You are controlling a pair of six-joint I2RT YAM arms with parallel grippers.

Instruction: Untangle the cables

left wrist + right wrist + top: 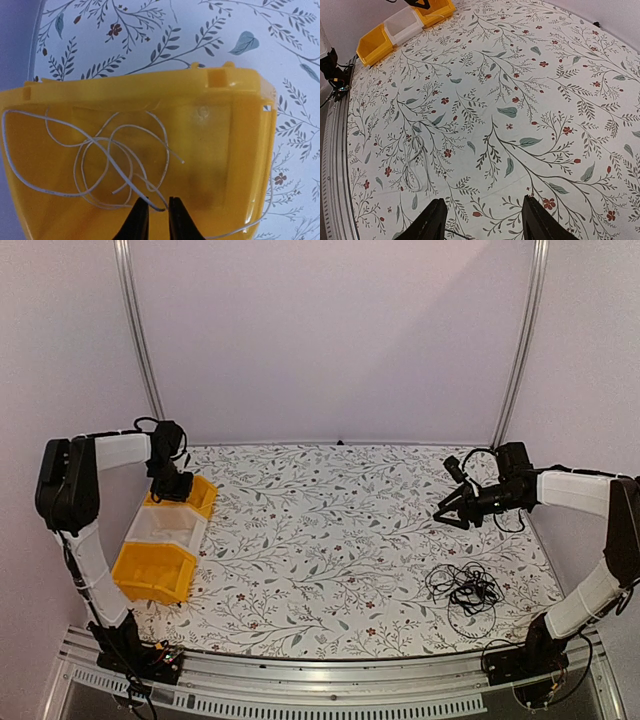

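- Floral cloth covers the table [330, 530], with plain pale walls behind it and a row of three bins at its left edge.
- White cables lie in loose loops inside the far yellow bin [235, 150], one end trailing over the rim. Those strands look sorted out.
- Left gripper [157, 205] hangs low over this bin, its fingers only a narrow slit apart. A white cable crosses just at the tips and does not look clamped.
- Black cables [465, 588] sit as a looping knot on the cloth near the right arm's base, well apart from the bins. This is the bulk of the work left.
- Right gripper [485, 220] hovers above bare cloth beyond that knot, jaws wide apart and empty.
- By my reading, the job is early: some strands are away and the tangle is untouched.
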